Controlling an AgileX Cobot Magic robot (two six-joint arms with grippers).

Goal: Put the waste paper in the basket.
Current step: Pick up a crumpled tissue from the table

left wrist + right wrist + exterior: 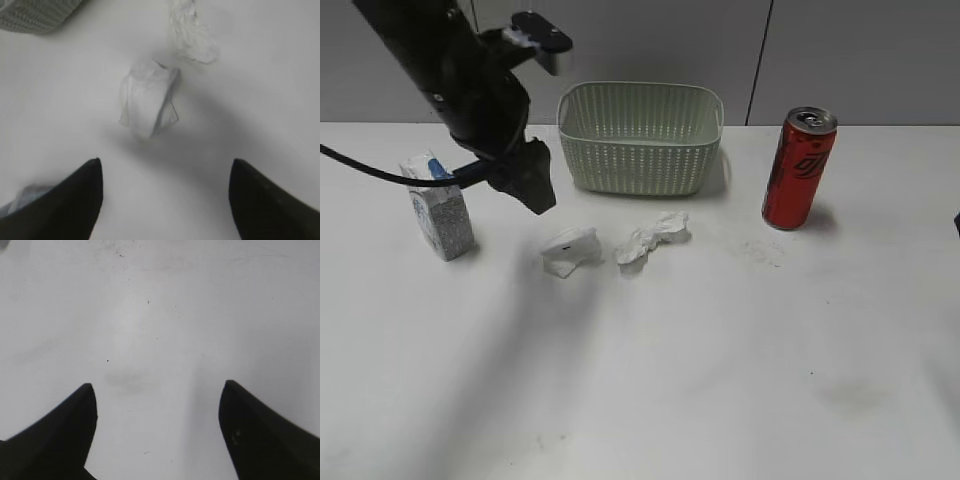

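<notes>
Two crumpled white waste paper wads lie on the white table in front of the basket: a left one (pixel 570 250) and a right one (pixel 653 238). A third wad is not in view. The pale green perforated basket (pixel 640 140) stands at the back; I cannot see into it. My left gripper (pixel 532 185) hangs open and empty above the table, up and left of the left wad. In the left wrist view its fingers (pixel 165 165) are spread, with that wad (pixel 148 100) ahead, the other (pixel 192 35) beyond, and the basket's corner (pixel 35 15) at top left. My right gripper (pixel 157 387) is open over bare table.
A white-and-blue patterned carton (pixel 438 207) stands upright left of the left gripper. A red can (pixel 800 168) stands right of the basket. A pale blurred shape (pixel 25 197) shows beside the left finger in the left wrist view.
</notes>
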